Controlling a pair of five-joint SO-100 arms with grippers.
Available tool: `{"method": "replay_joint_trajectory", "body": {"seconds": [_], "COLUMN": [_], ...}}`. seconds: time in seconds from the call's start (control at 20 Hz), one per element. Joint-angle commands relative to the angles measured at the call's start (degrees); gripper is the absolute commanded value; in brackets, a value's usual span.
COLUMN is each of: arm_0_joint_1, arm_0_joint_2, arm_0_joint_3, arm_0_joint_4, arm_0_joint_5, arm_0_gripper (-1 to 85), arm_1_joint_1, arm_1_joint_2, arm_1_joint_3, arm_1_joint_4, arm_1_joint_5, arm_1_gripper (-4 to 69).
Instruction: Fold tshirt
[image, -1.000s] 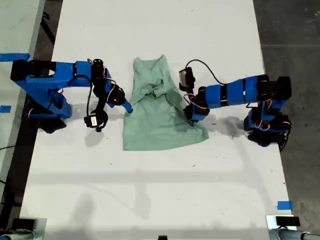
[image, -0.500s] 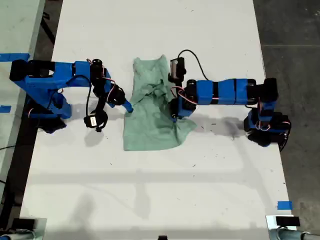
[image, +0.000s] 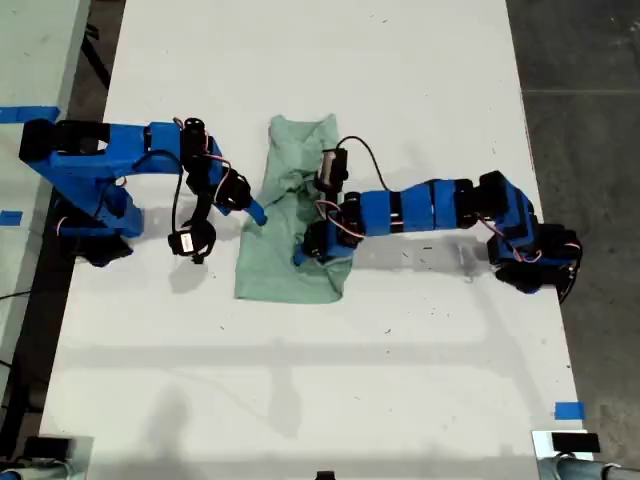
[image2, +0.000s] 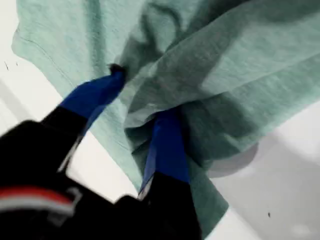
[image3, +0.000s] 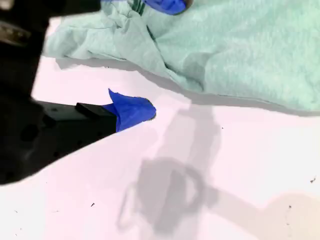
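The pale mint-green tshirt lies wrinkled on the white table, folded into a narrow strip in the middle of the exterior view. My first gripper reaches in from the exterior view's right and is shut on a bunched fold of the tshirt, with cloth draped over its fingers. My second gripper sits at the shirt's edge on the exterior view's left. It is open, one fingertip over bare table and the other by the tshirt.
Both arm bases stand on the table, one at the exterior view's left and one at its right. A blue tape mark is near the lower right. Dark floor borders the table on the right.
My first gripper has carried the shirt's side across toward the exterior view's left, folding it over so the shirt looks narrower. The second arm has stayed still.
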Motion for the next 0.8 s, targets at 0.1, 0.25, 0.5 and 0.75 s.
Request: {"method": "replay_joint_trajectory", "body": {"seconds": [0.1, 0.25, 0.5, 0.75], "arm_0_joint_1": [0.79, 1.14, 1.93, 2.64], "arm_0_joint_2": [0.79, 0.7, 0.62, 0.26], "arm_0_joint_3": [-2.55, -3.43, -5.54, -7.29], "arm_0_joint_4": [-0.7, -0.18, 1.76, 3.08], "arm_0_joint_5": [0.26, 0.26, -0.09, -0.26], "arm_0_gripper": [24.8, 24.6, 24.6, 24.6], "arm_1_joint_1": [-1.41, -1.58, -2.46, -2.02], "arm_1_joint_2": [1.41, 8.79, 24.08, 33.13], "arm_1_joint_3": [-3.16, -3.69, -3.69, -0.26], "arm_1_joint_4": [4.48, 11.43, 20.74, 23.73], "arm_1_joint_5": [0.44, -0.35, -1.85, -2.55], "arm_1_gripper": [30.2, 27.4, 24.3, 22.9]}}
